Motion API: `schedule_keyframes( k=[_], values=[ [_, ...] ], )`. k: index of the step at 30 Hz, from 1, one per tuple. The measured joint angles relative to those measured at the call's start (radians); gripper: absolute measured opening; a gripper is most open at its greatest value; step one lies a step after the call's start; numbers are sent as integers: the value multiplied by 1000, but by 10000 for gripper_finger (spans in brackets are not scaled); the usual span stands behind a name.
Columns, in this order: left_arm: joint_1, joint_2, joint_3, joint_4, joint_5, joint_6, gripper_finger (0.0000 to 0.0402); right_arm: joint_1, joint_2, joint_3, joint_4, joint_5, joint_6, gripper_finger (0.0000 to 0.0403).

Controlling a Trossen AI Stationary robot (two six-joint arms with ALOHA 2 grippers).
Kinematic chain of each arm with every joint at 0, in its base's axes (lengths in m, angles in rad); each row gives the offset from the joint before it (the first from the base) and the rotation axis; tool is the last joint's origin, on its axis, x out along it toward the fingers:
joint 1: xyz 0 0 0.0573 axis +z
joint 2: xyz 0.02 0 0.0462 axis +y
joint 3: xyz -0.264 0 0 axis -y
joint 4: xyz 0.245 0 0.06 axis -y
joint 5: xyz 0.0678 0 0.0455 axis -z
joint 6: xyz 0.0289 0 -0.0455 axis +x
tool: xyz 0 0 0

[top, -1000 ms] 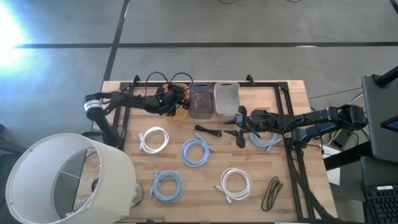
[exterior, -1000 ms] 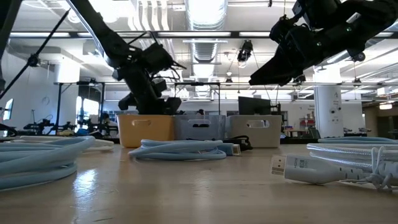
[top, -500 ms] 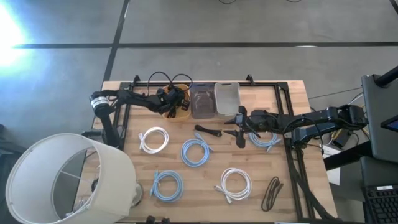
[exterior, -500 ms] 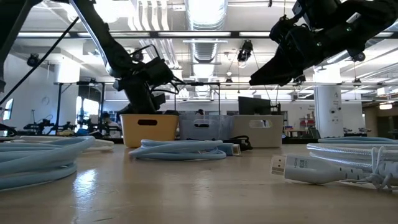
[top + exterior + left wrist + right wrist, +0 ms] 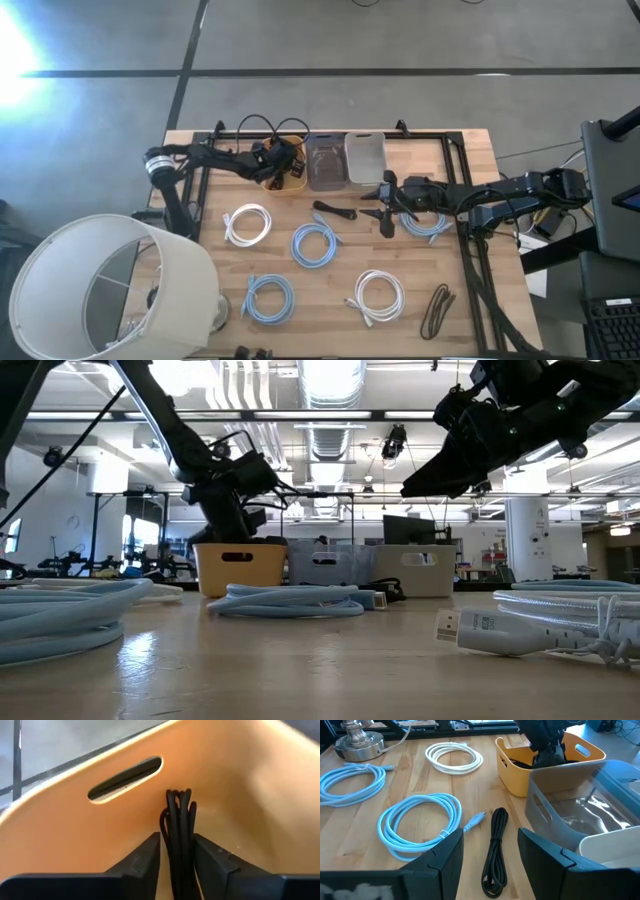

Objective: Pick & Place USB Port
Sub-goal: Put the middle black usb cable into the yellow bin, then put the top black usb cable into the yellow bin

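Note:
A black cable bundle [image 5: 179,815] stands between the fingers of my left gripper [image 5: 177,842], inside the yellow bin [image 5: 292,180] at the table's far edge. In the low view the left gripper [image 5: 232,495] reaches down into that bin [image 5: 240,565]. My right gripper [image 5: 385,205] hovers open above the table's middle, touching nothing. A second black cable bundle [image 5: 496,852] lies flat on the wood ahead of it, also seen from above as the black bundle [image 5: 335,211]. My left gripper is opening to let go of the black bundle's several strands [image 5: 180,855] between its two fingers, which lie along the strands. The looped end [image 5: 178,800] sticks out past the fingertips toward the bin's wall with the handle slot. What the bundle rests on is hidden.
A grey bin [image 5: 324,162] and a white bin [image 5: 364,157] stand beside the yellow one. Coiled cables lie about: white [image 5: 247,223], blue [image 5: 317,244], blue [image 5: 269,297], white [image 5: 378,296], blue [image 5: 425,225], black [image 5: 437,310]. A lampshade [image 5: 100,290] covers the near left corner.
My left arm has shifted a little over the yellow bin between one second and half a second ago, then kept still. The right arm has not moved.

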Motion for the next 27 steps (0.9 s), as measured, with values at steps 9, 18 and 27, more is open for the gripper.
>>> schedule_keyframes(
  k=[9, 18, 27],
  values=[
    [-21, -97, 0, -47, 9, 39, 155, 0, 0, 0, 0, 0, 1, 185],
    [-84, -230, 0, -109, 11, 117, 157, 0, 0, 0, -1, -1, 2, 185],
    [-213, -347, 0, -110, 54, 223, 156, 0, 0, 0, -1, -2, 0, 185]
  ],
)
